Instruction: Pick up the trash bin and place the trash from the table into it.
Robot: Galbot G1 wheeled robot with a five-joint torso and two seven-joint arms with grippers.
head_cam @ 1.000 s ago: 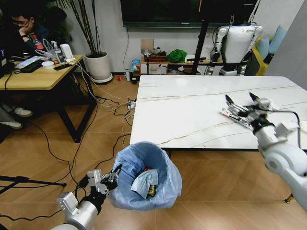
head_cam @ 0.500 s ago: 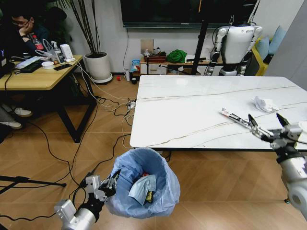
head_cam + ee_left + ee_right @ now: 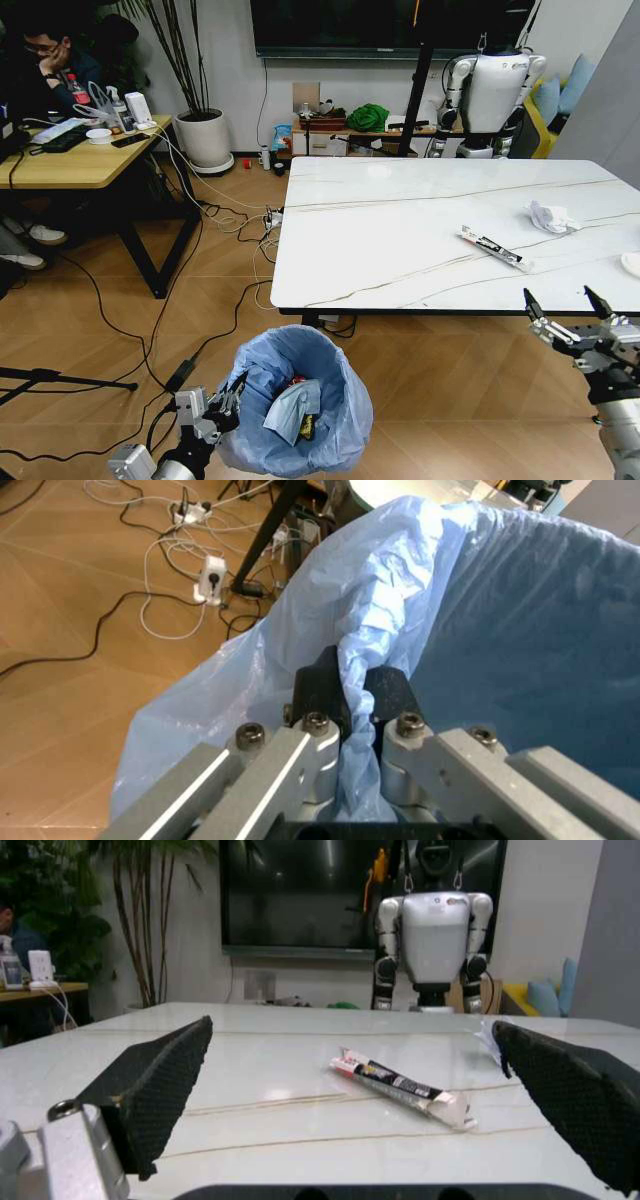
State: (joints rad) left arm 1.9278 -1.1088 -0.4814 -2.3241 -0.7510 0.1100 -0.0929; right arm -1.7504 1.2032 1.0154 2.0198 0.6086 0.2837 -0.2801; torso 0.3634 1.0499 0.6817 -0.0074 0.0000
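Nearest the robot, the left end effector (image 3: 228,398) pinches the rim of the trash bin (image 3: 296,400), which sits low at the front left, just off the desk's near edge. The left wrist view shows that grip plainly: 2 black fingers (image 3: 318,690) pressed together on a bunched fold of the blue liner bag (image 3: 470,630). From the head, a tissue and some darker litter already lie inside the bin.

To the right, the right end effector (image 3: 568,310) hangs just below and in front of the desk's (image 3: 400,215) near edge, its 2 fingers spread wide and holding nothing.

The relation that matters is the long thin wrapper (image 3: 493,248). It lies on the desk just beyond the right end effector and a little to its left, with its long axis running diagonally, the near end toward the robot's right. The right arm is clearly the nearer one; the left is tied up with the bin. In my judgement, a grasp across the wrapper's narrow width suits it best.

Farther back on the right lies a crumpled white tissue (image 3: 551,216), and a white lid (image 3: 632,264) shows at the desk's right edge.

The right wrist view (image 3: 398,1084) frames the wrapper between the spread fingers, lying flat on the desk surface. The head view gives its slant and its place relative to the bin.
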